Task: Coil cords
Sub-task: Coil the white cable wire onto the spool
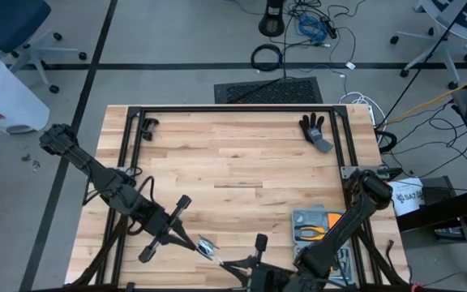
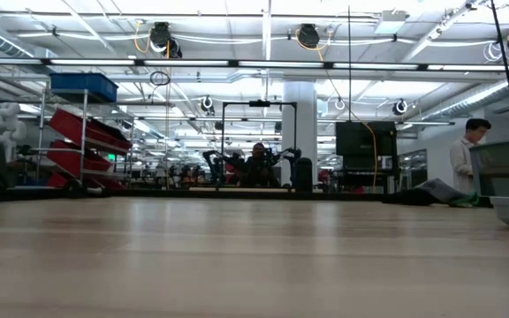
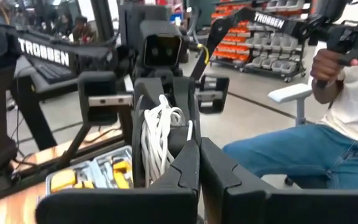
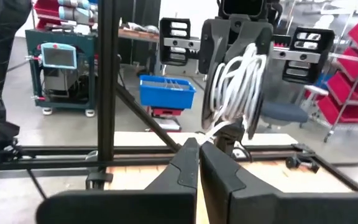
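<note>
At the table's point(image 1: 233, 166) near edge, my two arms meet tip to tip over the cord point(image 4: 234, 81). My left gripper point(image 3: 197, 167) is closed, fingers pressed together, and so is my right gripper point(image 4: 197, 163). The white cord hangs between them, raised off the wood, gathered into loose loops. Each wrist view shows the loops wound on a black reel in front of the arm opposite. I cannot tell which gripper truly pinches it, or whether both do.

The coiling looks well along, by my reckoning: most of the visible length sits in loops, and no slack lies across the boards. The reel shows in both wrist views. What seems left is to tidy the loops, secure the loose end and set the reel down.

My left arm reaches in from the far left corner. My right arm folds down along the right side, over a tray of tools point(image 1: 319, 227). A dark glove point(image 1: 316, 131) lies near the far edge. Beyond my right gripper, a person in jeans point(image 3: 303, 149) sits.
</note>
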Motion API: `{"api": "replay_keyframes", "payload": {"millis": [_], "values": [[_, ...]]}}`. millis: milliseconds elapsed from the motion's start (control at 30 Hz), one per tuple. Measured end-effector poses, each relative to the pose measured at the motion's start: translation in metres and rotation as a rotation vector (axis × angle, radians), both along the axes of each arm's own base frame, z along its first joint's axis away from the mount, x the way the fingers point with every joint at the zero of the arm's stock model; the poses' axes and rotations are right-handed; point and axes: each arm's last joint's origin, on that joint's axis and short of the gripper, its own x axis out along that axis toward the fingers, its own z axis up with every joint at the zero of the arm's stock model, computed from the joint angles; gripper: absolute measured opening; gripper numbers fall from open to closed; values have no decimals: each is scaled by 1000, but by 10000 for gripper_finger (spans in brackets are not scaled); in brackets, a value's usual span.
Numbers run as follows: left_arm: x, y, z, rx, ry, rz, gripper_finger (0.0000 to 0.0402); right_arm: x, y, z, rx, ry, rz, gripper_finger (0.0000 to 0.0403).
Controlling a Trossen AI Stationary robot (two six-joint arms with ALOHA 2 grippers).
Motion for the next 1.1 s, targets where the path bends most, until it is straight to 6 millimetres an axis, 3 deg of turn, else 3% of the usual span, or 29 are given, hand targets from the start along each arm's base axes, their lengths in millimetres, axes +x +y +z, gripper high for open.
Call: {"api": "replay_keyframes", "payload": {"millis": [467,733,900,1100], "values": [[0,1,-8,1,105,22,2,-22,-11,25,-5,68,45,1],[2,-1,-11,-6,122,24,2,-13,-30,39,-40,66,80,1],[3,-2,-12,-8,119,23,2,-10,-35,34,-51,105,89,1],[4,-2,-7,-37,80,21,2,-34,-20,16,-51,211,23,1]]}}
